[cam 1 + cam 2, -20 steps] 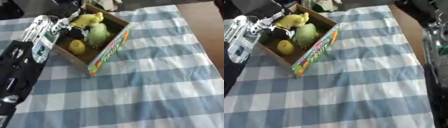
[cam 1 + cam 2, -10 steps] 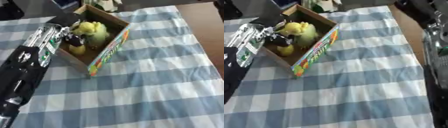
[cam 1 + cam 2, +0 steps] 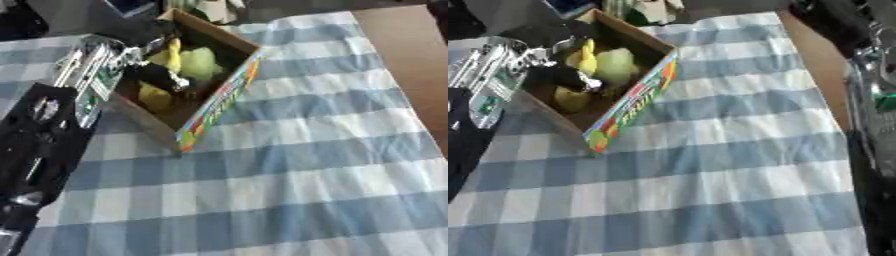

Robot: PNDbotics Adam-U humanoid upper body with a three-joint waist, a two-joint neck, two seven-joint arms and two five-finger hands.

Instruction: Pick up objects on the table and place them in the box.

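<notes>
Left eye view: left hand (image 3: 162,77) inside the fruit-filled box (image 3: 223,100)

Blue-and-white checked tablecloth (image 3: 297,165) over a brown table (image 3: 411,60).

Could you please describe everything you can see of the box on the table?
The box is an open-topped carton that looks like brown cardboard, its long outer side printed in bright colours with lettering. It sits askew on the blue-and-white checked cloth, toward the far left, with one corner pointing at the camera. Inside lie yellow and pale green fruit-like things. The robot's left hand reaches over the box's left rim into it; whether the fingers hold anything cannot be seen.
</notes>
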